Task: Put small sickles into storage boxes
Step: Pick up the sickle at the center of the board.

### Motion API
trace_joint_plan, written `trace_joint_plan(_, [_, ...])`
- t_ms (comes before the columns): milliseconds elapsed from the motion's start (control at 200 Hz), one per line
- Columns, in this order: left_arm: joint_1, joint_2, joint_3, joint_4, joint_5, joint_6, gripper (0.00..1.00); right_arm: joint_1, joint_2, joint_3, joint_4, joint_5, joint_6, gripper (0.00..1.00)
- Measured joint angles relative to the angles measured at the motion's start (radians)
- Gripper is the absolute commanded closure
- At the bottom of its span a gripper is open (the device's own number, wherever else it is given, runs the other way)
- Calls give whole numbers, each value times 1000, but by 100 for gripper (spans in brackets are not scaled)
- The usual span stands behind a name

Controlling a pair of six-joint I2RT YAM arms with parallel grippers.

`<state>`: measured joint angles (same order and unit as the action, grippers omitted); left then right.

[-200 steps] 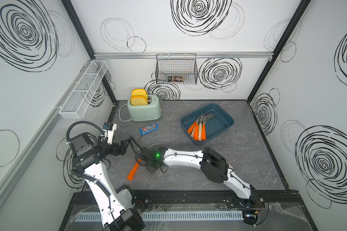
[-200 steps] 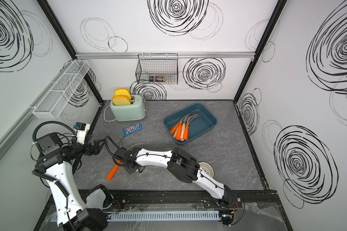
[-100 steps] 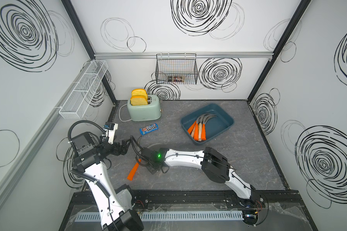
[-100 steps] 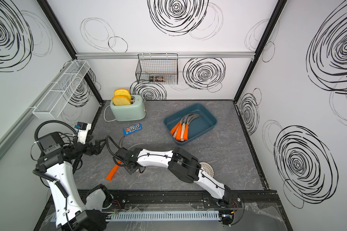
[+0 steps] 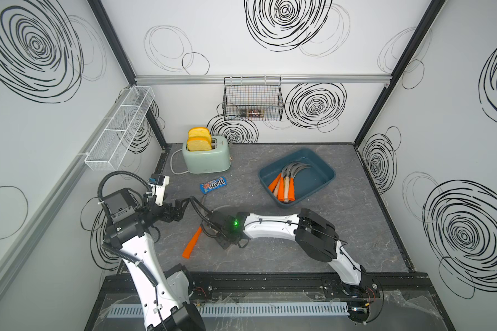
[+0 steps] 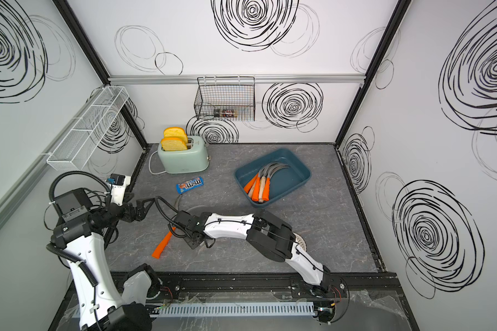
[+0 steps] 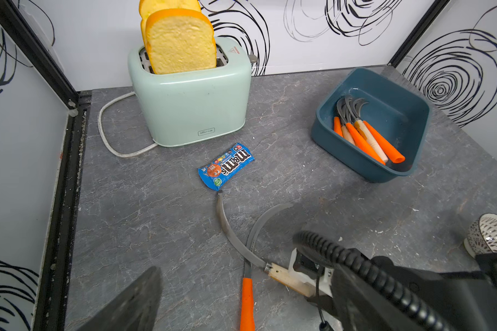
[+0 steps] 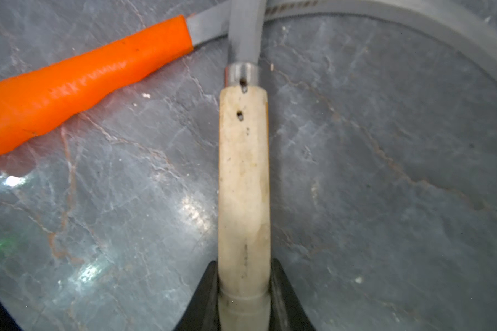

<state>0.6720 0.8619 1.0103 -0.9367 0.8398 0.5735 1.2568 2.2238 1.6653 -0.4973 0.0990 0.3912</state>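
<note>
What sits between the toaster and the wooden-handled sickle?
A blue candy pack lies flat between the toaster and the wooden-handled sickle, just off its blade tip. The left wrist view shows it best.

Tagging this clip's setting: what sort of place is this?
Likely a staged robot test booth: swirl-patterned wall panels, black frame posts, and unrelated props, a toaster and a tray of sickles.
</note>
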Motion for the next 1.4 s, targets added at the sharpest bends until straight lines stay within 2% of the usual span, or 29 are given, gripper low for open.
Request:
trace_joint_plan(871, [-40, -14, 1, 3, -23, -66, 4, -32, -114, -178, 58, 0, -35, 100])
trace_joint_plan(1401, [-82, -17, -3, 42, -104, -112, 4, -50, -204, -229, 62, 10, -41, 100])
